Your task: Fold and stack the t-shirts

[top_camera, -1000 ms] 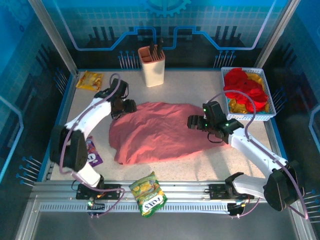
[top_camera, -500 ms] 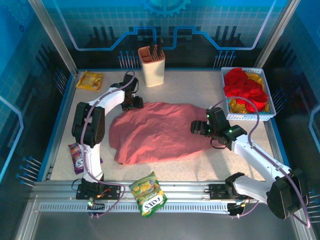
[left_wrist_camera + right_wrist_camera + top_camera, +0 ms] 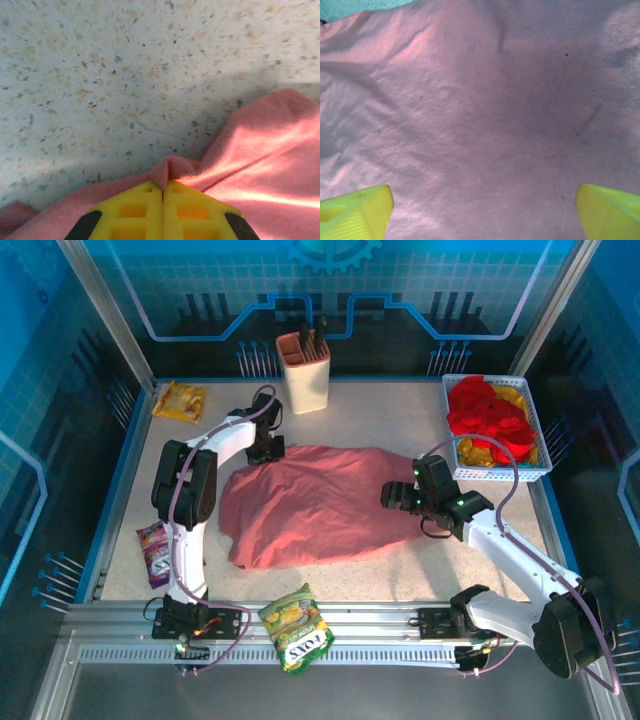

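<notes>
- Salmon-pink t-shirt (image 3: 320, 502) lies rumpled mid-table, probably spread for folding.
- Red and yellow t-shirts (image 3: 488, 412) are heaped in basket (image 3: 497, 474), far right, waiting.
- Right gripper (image 3: 482, 210) sits over the shirt's right side, jaws wide, ready to grab.
- Left gripper (image 3: 162, 189) is pinched on the far-left hem, presumably to tug it flat.

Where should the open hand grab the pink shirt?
Probably the far right edge of the pink shirt, the right gripper coming from above. The cloth lies flat, so only its rim offers a fold to pinch, as the left gripper has at the far left.
</notes>
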